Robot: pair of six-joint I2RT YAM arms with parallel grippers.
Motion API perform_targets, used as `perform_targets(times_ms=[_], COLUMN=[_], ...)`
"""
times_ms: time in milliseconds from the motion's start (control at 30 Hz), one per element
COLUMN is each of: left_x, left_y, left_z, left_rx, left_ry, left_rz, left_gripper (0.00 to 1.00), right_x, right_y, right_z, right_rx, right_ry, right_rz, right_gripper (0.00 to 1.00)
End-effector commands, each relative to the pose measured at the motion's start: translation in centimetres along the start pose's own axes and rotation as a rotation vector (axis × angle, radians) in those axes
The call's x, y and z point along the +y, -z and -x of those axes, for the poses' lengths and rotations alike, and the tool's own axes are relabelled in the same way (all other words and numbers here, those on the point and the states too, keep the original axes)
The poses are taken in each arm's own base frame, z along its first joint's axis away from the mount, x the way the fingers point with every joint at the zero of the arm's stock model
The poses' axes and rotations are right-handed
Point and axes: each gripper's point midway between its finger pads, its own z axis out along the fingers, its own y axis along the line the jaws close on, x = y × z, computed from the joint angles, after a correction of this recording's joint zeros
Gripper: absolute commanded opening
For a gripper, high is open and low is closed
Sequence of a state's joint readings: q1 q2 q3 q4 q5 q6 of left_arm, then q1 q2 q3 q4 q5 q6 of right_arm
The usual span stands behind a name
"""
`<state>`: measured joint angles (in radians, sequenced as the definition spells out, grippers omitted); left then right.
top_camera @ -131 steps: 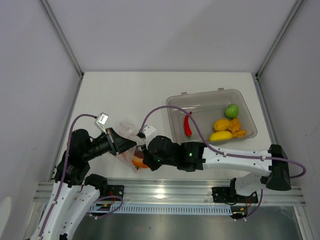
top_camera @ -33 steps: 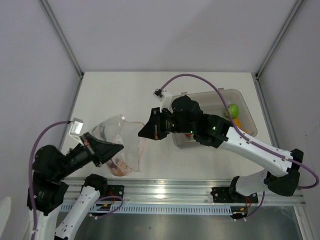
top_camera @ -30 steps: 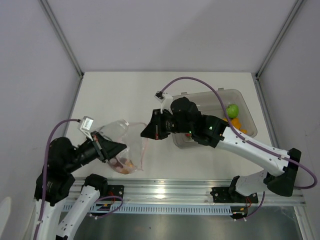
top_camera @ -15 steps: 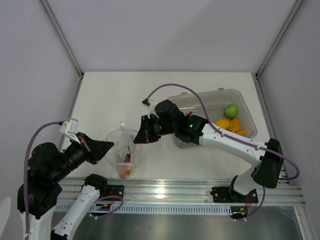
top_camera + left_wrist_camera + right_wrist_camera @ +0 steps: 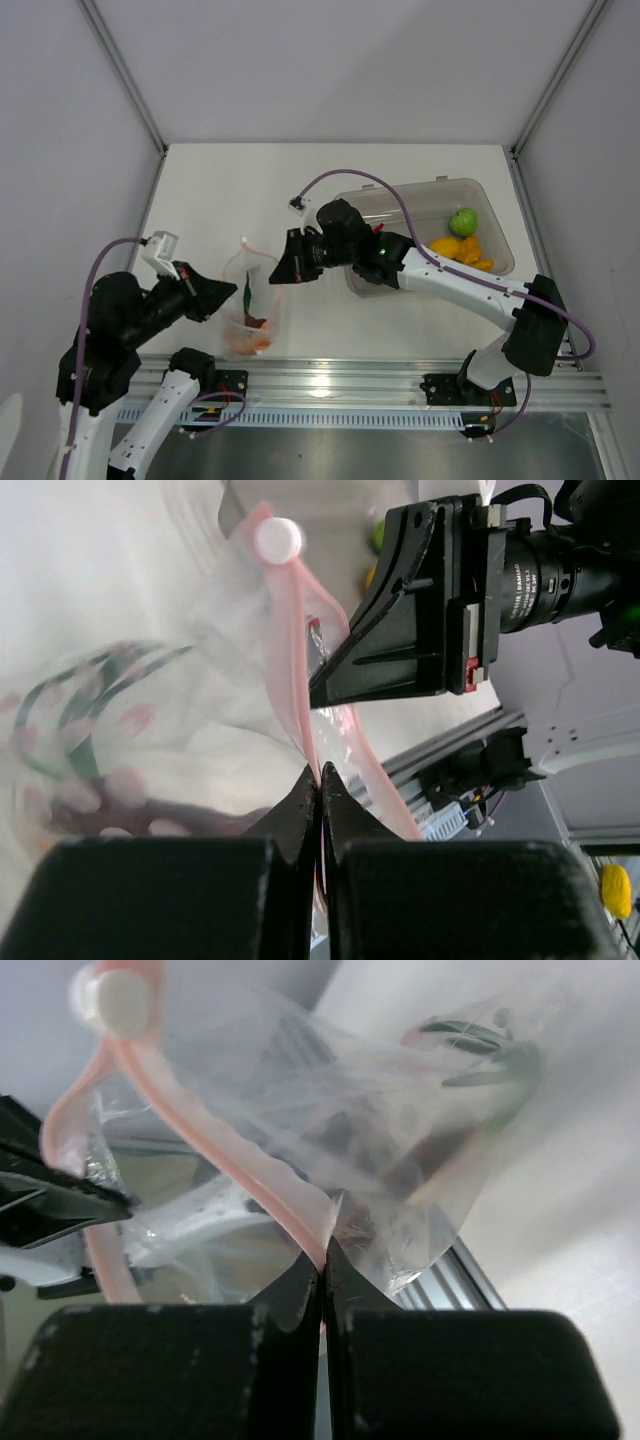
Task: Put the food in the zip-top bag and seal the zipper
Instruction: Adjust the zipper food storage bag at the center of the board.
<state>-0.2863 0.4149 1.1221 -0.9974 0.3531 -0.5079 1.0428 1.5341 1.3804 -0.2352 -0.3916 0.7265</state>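
Note:
The clear zip-top bag hangs stretched between both grippers above the table's near left. My left gripper is shut on the zipper's pink strip at the bag's left side, jaws pinched flat on it. My right gripper is shut on the same strip at the opposite side. A white slider tab sits at the strip's end. Inside the bag lie a green scallion, a dark piece and an orange piece. The green round fruit and yellow-orange fruit lie in the bin.
The grey translucent bin stands at the right, partly covered by my right arm. An aluminium rail runs along the table's near edge below the bag. White walls close in the table on the left, back and right.
Over the last second both grippers came closer together, the right one moving left and toward the near edge. The bag narrowed and now hangs between them with the food sunk to its bottom.

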Motion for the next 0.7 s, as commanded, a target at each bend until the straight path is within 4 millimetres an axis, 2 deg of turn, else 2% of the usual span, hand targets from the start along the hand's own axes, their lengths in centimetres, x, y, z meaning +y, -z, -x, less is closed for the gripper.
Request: perform_targets(times_ms=[0,33,100,133,233,267,333,367,433,500,533,600,667], left_x=[-0.2,0.5,0.1,0.2,0.5,0.7,0.9,1.2,1.4,1.6,1.6,1.5,1.5], left_y=[-2.1,-3.4,-4.3,-5.4,-6.5,-7.0,-7.3,-7.5,-7.7,-7.9,-8.0,-8.2,-8.3], left_z=[-0.7,-1.4,-2.2,-3.2,-3.7,-3.7,-3.8,-3.8,-3.9,-3.9,-3.9,-3.9,-4.2], left_rx=[0.028,0.053,0.096,0.136,0.148,0.144,0.144,0.148,0.150,0.146,0.148,0.152,0.159], left_ry=[0.022,0.039,0.066,0.092,0.113,0.112,0.112,0.108,0.106,0.101,0.102,0.103,0.106], left_rz=[-0.065,-0.066,-0.116,-0.145,-0.167,-0.167,-0.163,-0.152,-0.146,-0.145,-0.145,-0.155,-0.160], left_gripper=[0.01,0.01,0.01,0.01,0.01,0.01,0.01,0.01,0.00,0.01,0.01,0.01,0.00], right_x=[-4.6,-5.5,-8.1,-9.4,-10.6,-11.0,-11.3,-11.1,-11.2,-10.9,-12.6,-13.6,-16.3], right_y=[0.1,0.1,0.1,0.2,0.7,1.4,2.3,3.3,4.9,7.5,9.4,12.4,15.3], right_z=[-0.9,-1.2,-2.0,-2.3,-2.3,-2.5,-1.6,-1.4,-0.1,0.8,2.0,3.3,4.1], right_rx=[-0.002,0.003,0.009,0.010,0.004,0.011,-0.020,-0.029,-0.088,-0.143,-0.205,-0.284,-0.336], right_ry=[-0.070,-0.077,-0.105,-0.108,-0.092,-0.089,-0.050,-0.041,0.000,0.032,0.052,0.064,0.070], right_rz=[-0.067,-0.085,-0.159,-0.205,-0.284,-0.317,-0.370,-0.394,-0.451,-0.504,-0.609,-0.686,-0.819], right_gripper=[0.00,0.02,0.06,0.12,0.27,0.39,0.47,0.55,0.62,0.71,0.76,0.79,0.82])
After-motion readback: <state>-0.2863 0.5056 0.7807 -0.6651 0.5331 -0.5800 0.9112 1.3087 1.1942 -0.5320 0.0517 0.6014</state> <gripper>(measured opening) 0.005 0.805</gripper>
